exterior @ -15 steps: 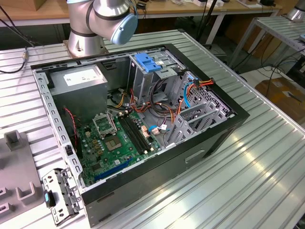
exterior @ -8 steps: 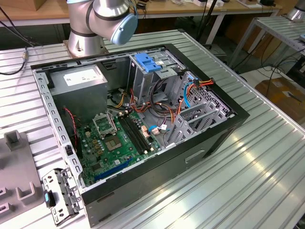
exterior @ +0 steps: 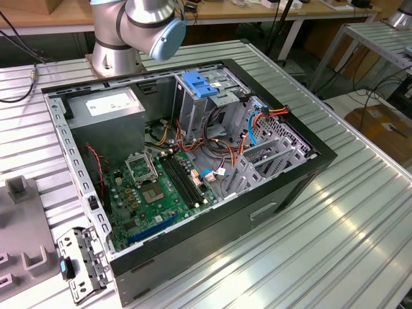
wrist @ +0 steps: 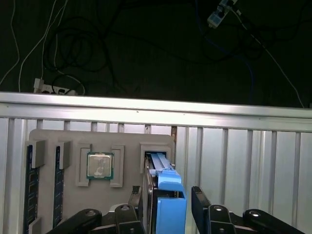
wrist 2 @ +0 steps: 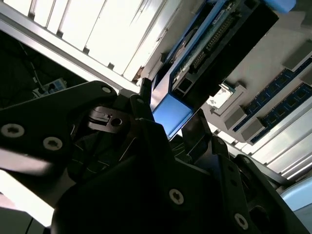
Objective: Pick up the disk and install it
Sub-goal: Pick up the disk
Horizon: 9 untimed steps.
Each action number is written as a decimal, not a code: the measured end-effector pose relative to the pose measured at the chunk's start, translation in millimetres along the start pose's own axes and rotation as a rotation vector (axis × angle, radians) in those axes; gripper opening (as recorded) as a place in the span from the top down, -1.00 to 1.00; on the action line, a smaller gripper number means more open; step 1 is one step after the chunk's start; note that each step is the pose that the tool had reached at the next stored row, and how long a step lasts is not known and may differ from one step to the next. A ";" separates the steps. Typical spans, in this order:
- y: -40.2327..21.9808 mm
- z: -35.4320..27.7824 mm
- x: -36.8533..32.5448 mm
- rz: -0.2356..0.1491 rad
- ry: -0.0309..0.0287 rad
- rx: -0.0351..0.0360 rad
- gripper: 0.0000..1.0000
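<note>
The disk (wrist: 168, 207) stands on its edge in a slot of the grey fixture tray (wrist: 126, 161), at the tray's end farthest from the memory sticks (wrist: 31, 187), with a processor chip (wrist: 100, 165) seated in the tray between them. The gripper (wrist: 166, 192) straddles the disk. Its fingers (wrist: 199, 200) are spread, one on each flat side of the disk, and in the first wrist view a thin dark gap separates this finger from the blue carrier frame, so nothing is clamped.

The second wrist view looks along the disk (wrist 2: 212, 46) from close by and shows what the first does not: the green circuit board and connector row on its face, and the blue tab of the frame sitting between the gripper (wrist 2: 173, 105) tips.

The exterior view adds the wider scene. The open computer case (exterior: 270, 206) lies on the ribbed metal table (exterior: 335, 244), just beside the tray (exterior: 19, 264), to the exterior view's right of it. The arm (exterior: 145, 26) rises behind the case.
</note>
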State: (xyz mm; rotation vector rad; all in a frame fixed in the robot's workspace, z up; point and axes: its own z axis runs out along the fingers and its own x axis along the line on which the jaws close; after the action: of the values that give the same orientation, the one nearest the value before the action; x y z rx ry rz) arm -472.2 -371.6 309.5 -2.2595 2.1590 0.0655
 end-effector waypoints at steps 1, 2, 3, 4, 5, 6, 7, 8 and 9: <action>0.0 0.3 0.0 0.000 -0.0010 -0.0002 -0.05; 0.0 0.3 0.1 0.000 -0.0010 -0.0003 -0.05; 0.0 0.3 0.1 0.000 -0.0010 -0.0004 -0.05; 0.0 0.4 0.1 0.000 -0.0011 -0.0003 -0.05; 0.0 0.5 0.1 0.000 -0.0012 0.0001 -0.05; 0.0 1.0 0.1 0.000 -0.0012 0.0009 -0.05; 0.0 2.0 0.2 0.000 -0.0013 0.0018 -0.05; 0.3 3.2 0.2 0.000 -0.0011 0.0029 -0.05; 0.8 4.1 0.2 0.000 -0.0009 0.0046 -0.05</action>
State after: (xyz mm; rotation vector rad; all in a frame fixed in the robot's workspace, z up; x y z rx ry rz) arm -473.1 -371.7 305.3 -2.2568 2.1562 0.0615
